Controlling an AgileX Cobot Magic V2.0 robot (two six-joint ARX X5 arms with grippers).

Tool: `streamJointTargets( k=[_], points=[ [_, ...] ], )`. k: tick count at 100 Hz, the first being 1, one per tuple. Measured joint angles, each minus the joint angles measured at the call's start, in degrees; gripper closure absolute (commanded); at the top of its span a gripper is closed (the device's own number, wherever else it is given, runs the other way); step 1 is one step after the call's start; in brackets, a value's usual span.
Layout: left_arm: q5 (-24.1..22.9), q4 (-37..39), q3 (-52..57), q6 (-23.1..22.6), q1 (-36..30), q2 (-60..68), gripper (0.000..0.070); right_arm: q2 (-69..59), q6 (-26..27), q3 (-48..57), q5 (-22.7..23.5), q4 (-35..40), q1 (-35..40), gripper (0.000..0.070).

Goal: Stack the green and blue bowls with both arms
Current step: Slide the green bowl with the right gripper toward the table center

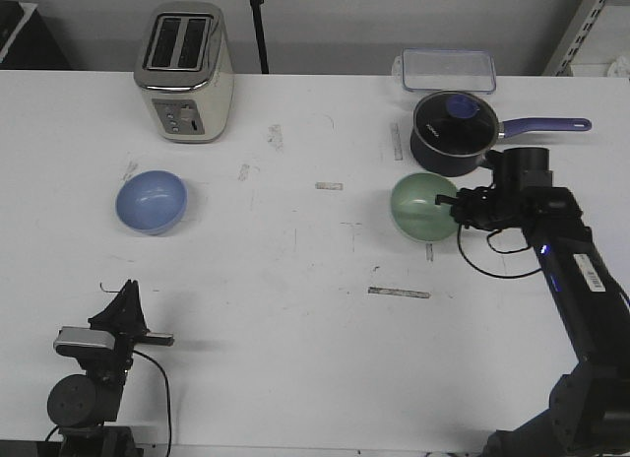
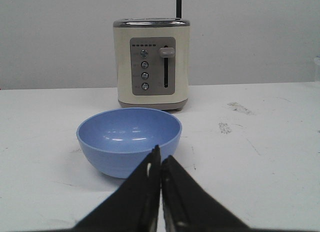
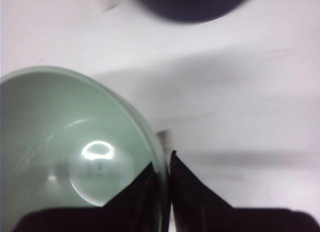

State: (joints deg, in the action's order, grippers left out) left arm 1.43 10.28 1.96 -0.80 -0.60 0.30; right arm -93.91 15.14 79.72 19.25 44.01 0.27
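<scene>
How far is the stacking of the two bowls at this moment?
Nothing is stacked yet. In hand: the right gripper is shut on the rim of the green bowl. Left: the blue bowl sits apart, untouched; the left gripper is shut and empty.

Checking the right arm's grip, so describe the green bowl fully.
The green bowl is small, round, glossy pale mint, empty and held upright above the white table, just in front of the dark saucepan. The right tool is shut on its rim, one finger inside, one outside. A light glare shows on its inner bottom.
</scene>
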Motion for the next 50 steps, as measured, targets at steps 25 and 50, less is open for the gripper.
streamJointTargets(
  k=[25, 50],
  points=[
    [0.0, 0.0, 0.0, 0.0, 0.0, 0.0, 0.0699, 0.0, 11.5, 0.0, -7.1, -2.7, 14.2, 0.0691],
    [0.0, 0.0, 0.0, 0.0, 0.0, 0.0, 0.0699, -3.1, 18.7, 0.0, -8.7, -6.0, 22.5, 0.0691]
  ],
)
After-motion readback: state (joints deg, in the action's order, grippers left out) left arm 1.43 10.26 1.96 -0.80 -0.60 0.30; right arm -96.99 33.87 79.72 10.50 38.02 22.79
